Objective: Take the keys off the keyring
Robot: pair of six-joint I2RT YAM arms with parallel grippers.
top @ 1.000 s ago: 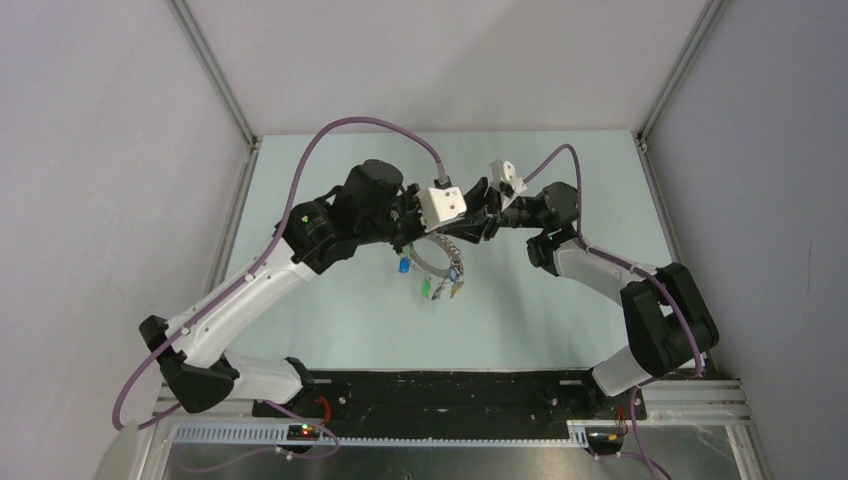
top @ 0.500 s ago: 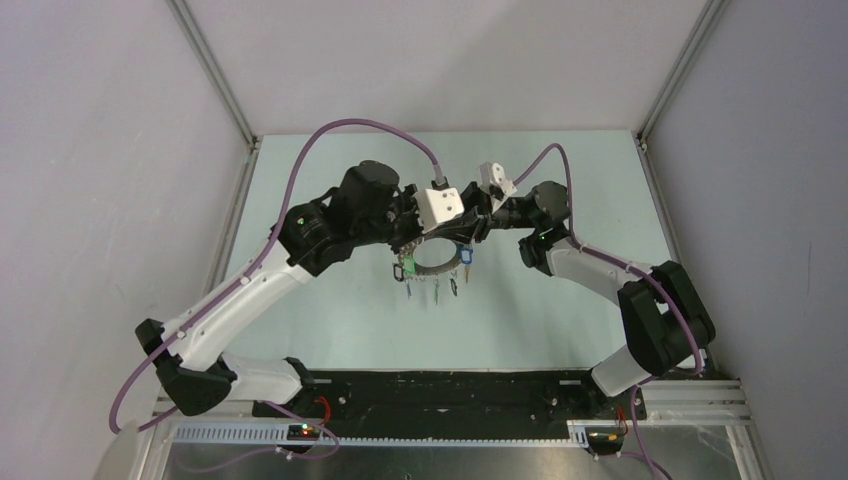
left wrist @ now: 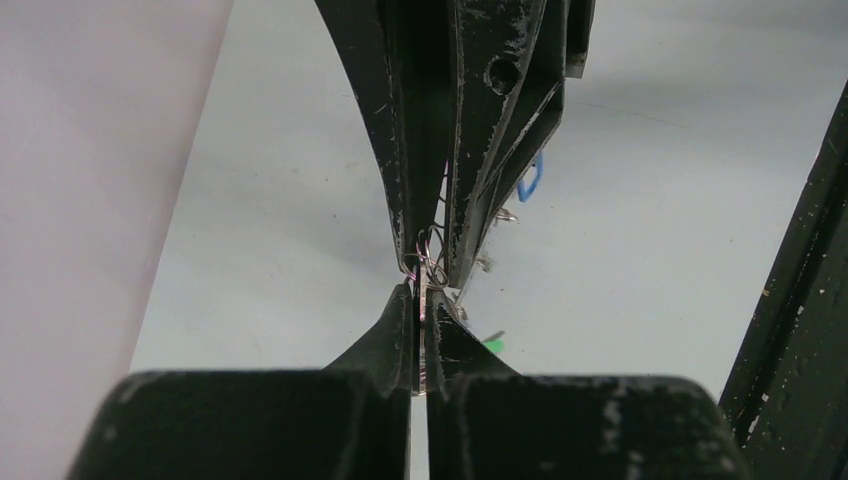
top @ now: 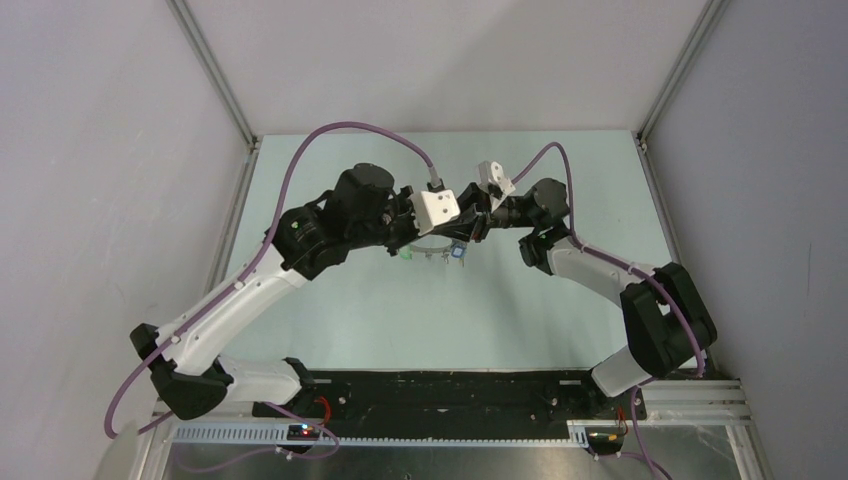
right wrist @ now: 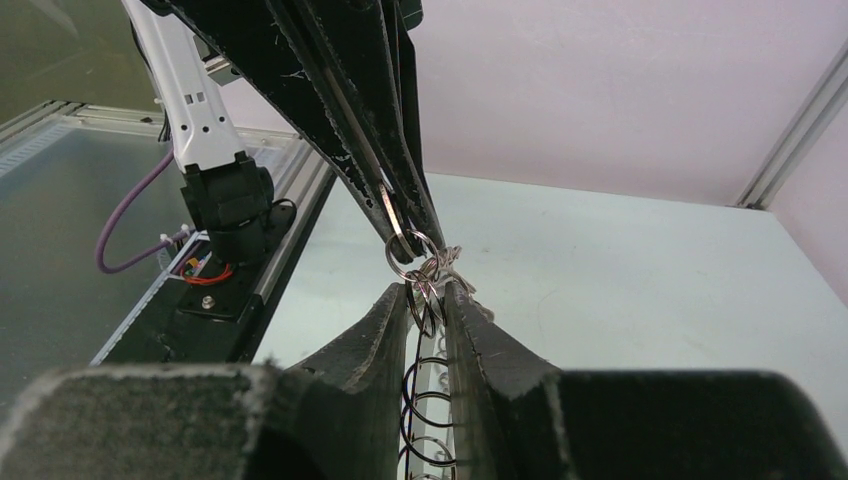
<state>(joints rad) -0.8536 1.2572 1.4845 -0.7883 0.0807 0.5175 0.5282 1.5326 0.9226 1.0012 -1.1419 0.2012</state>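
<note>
The left gripper (left wrist: 420,300) has its fingers pinched almost together on thin wire. The right gripper (right wrist: 428,295) meets it tip to tip, its fingers narrow around a bunch of small wire loops. Both appear to clamp the keyring (top: 430,246), which hangs between them above the far middle of the table (top: 400,320).

The keys dangle just under the ring, a green-headed key (top: 404,252) at its left and a blue-headed key (top: 458,252) at its right. The others are too small to count. No loose key shows on the table, so I judge that none is off yet and the whole job is left.

Room at the tips is very tight, with the two pairs of fingers touching or nearly so. Outward it opens: bare table lies near, left and right of the ring, and the side walls (top: 120,200) are well apart. The purple cables (top: 340,135) arch over the wrists and could snag on a large twist.
</note>
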